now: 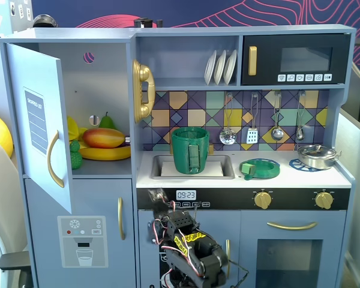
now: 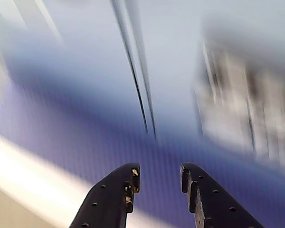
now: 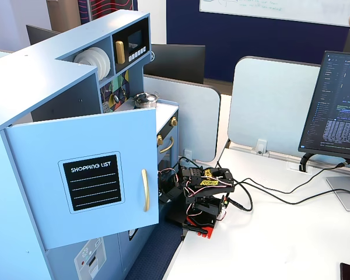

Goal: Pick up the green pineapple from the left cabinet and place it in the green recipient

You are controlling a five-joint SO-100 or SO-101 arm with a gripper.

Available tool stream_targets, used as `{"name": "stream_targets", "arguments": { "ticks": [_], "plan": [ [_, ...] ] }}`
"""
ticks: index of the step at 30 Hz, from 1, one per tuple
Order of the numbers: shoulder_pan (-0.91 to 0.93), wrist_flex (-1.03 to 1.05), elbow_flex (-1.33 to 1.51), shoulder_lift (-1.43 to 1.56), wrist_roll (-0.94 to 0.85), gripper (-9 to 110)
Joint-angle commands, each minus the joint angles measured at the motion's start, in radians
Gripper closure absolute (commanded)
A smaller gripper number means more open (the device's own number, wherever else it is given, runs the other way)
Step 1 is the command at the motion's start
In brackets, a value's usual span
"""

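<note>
The green pineapple (image 1: 76, 155) is a small knobbly dark-green toy at the front left of the left cabinet (image 1: 108, 84), beside a mango (image 1: 103, 137) and a banana (image 1: 105, 153). The cabinet door (image 1: 39, 126) stands swung open, and it also shows in a fixed view (image 3: 87, 175). The green recipient (image 1: 190, 150) stands upright in the sink. My arm (image 1: 189, 252) is folded low in front of the kitchen, well below both. In the wrist view my gripper (image 2: 159, 173) has its jaws apart with nothing between them, and the background is blurred.
A pear (image 1: 107, 122) stands behind the mango. A low green dish (image 1: 260, 168) and a metal pot (image 1: 317, 156) sit on the counter right of the sink. Utensils hang on the tiled back wall. A monitor (image 3: 338, 105) and cables lie on the white desk.
</note>
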Motion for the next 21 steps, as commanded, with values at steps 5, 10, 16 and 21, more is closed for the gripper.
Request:
{"name": "stream_targets", "arguments": {
  "ticks": [5, 10, 16, 21],
  "plan": [
    [-0.150, -0.546, -0.138, -0.135, -0.054, 93],
    [-0.207, -0.649, -0.282, -0.275, -0.049, 90],
    [-0.233, -0.707, -0.426, -0.391, -0.038, 84],
    [-0.230, -0.767, -0.545, -0.531, -0.049, 77]
  ]
}}
